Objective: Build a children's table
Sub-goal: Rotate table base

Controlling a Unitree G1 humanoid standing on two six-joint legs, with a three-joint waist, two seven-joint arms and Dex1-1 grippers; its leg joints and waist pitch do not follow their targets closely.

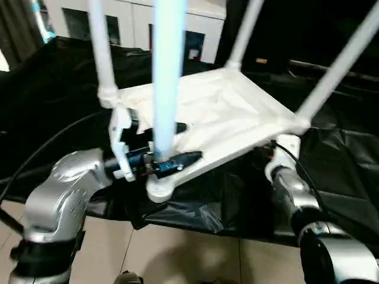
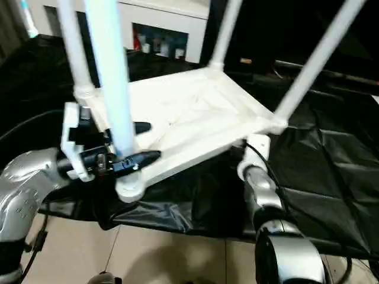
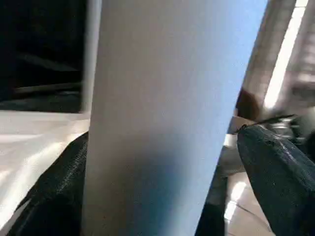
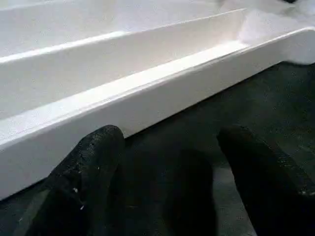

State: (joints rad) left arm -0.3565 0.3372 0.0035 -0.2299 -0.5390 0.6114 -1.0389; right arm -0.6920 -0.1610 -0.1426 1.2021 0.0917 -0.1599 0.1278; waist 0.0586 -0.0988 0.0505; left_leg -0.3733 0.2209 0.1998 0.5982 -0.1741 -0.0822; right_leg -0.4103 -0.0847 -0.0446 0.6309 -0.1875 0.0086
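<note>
The left hand (image 1: 169, 155) straddles the near leg (image 1: 167, 77) just above its corner socket (image 1: 160, 186), fingers spread on either side, not visibly clamped. The right hand (image 4: 170, 184) hangs released below the table's right edge. The children's table (image 1: 225, 115) lies upside down on a black-draped surface (image 1: 343, 160), four legs up. It looks light, stiff, smooth plastic; hold legs low, near sockets.

You see black cloth (image 1: 343, 160) draped over work surface, wrinkled, hanging at front edge. Beige tiled floor (image 1: 177, 254) below, glossy. White glass-door cabinet (image 2: 160, 29) at back wall. Dark curtain (image 1: 18, 29) far left.
</note>
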